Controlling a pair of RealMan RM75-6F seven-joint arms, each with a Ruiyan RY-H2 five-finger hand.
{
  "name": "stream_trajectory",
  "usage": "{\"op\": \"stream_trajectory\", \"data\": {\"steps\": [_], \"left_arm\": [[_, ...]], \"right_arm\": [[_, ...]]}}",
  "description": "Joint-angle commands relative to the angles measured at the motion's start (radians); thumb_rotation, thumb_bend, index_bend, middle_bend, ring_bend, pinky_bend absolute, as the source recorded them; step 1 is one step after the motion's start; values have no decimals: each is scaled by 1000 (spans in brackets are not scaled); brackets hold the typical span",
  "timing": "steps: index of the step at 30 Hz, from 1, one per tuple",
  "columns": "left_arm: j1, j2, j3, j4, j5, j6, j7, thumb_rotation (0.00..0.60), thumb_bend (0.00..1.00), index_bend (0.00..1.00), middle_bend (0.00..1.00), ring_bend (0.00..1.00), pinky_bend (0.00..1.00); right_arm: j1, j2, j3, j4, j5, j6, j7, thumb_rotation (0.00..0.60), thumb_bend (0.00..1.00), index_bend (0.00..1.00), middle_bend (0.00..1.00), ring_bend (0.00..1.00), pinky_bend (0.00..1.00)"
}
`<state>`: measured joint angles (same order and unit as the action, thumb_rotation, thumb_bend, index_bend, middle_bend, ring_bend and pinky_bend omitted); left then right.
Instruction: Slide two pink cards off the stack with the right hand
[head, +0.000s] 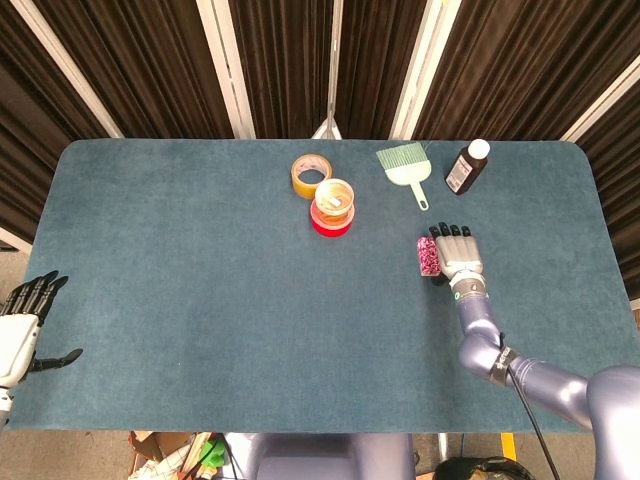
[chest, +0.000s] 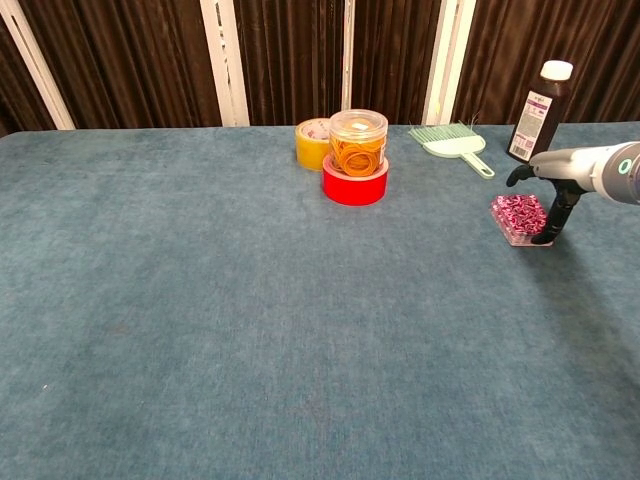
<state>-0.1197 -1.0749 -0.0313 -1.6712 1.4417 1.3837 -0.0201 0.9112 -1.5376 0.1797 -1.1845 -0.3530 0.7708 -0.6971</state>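
Lowering my right hand (head: 457, 256) beside the pink card stack (head: 428, 256), fingers (chest: 548, 226) curved, holding nothing; my left hand (head: 22, 330) hangs open off the desk (head: 200, 300).

A small stack of pink patterned cards (head: 428, 256) (chest: 520, 215) lies flat on the bench, right of centre, its top card squarely aligned.
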Motion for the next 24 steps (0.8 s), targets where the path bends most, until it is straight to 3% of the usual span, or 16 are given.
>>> {"op": "stream_trajectory", "data": {"steps": [1,24], "left_arm": [[0,0,0,0,1,0,-1,600,0,0,0,0,35],[-1,-3,3,0,4,2,6,600,0,0,0,0,35]], "right_arm": [[4,-8,-2,16,4,-6,9,600,264,164,0,0,0],[18,-37,-10,78,3,-32,45,600,264,212,0,0,0]]}}
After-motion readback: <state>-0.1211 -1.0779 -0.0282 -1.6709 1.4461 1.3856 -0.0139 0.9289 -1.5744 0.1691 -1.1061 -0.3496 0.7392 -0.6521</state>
